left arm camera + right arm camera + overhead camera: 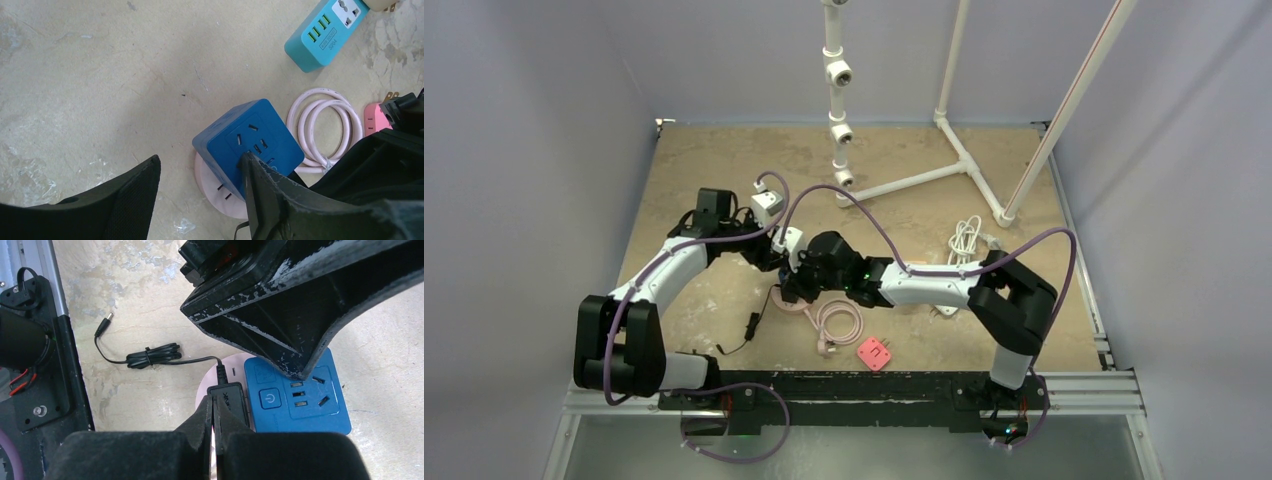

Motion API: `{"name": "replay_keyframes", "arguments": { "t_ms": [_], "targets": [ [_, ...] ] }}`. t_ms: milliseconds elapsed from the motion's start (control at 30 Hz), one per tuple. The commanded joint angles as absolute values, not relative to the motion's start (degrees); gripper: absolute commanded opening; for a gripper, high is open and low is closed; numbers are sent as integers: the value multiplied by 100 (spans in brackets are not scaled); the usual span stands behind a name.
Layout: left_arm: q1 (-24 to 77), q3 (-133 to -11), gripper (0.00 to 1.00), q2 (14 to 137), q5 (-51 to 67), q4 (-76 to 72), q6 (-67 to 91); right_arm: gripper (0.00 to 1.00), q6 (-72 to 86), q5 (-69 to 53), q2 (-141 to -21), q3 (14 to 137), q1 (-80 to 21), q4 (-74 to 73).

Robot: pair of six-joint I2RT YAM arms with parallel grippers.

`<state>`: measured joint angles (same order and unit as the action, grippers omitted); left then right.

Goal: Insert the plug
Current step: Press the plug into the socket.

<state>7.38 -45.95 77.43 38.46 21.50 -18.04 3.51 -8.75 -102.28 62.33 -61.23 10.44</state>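
A blue socket cube (pixel 300 410) stands on a round pink base (pixel 230 362). A black plug (pixel 232 400) with a thin black cable (pixel 150 356) sits tight against the cube's front side. My right gripper (pixel 212 400) is shut, and its tips rest on top of the plug. My left gripper (pixel 200 165) is open. One of its fingertips (pixel 248 161) presses on the top face of the cube (pixel 260 130), and the other hangs over bare table. In the top view both wrists meet mid-table and hide the cube.
A teal power strip (pixel 325 30), a coiled pink cable (pixel 325 130) and a pink adapter (pixel 874 353) lie close by. A white cable (pixel 964 240) and a white pipe frame (pixel 904 185) are at the back. The black cable's barrel end (pixel 102 326) lies near the front rail.
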Motion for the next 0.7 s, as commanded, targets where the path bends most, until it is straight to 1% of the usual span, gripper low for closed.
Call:
{"name": "replay_keyframes", "arguments": {
  "t_ms": [0,300,567,667],
  "targets": [
    [834,-4539,58,7844,3525,2445,-2196,0,484,-923,-10562,5708,-6186,-369],
    [861,-4618,50,7834,3544,2573,-2286,0,555,-1114,-10775,5716,-6284,-375],
    [872,-4684,49,7822,3628,2630,-2255,0,533,-1116,-10649,5740,-6030,-431],
    [870,-4868,52,7814,3621,2735,-2243,0,435,-1138,-10638,5880,-5986,-467]
  ]
}}
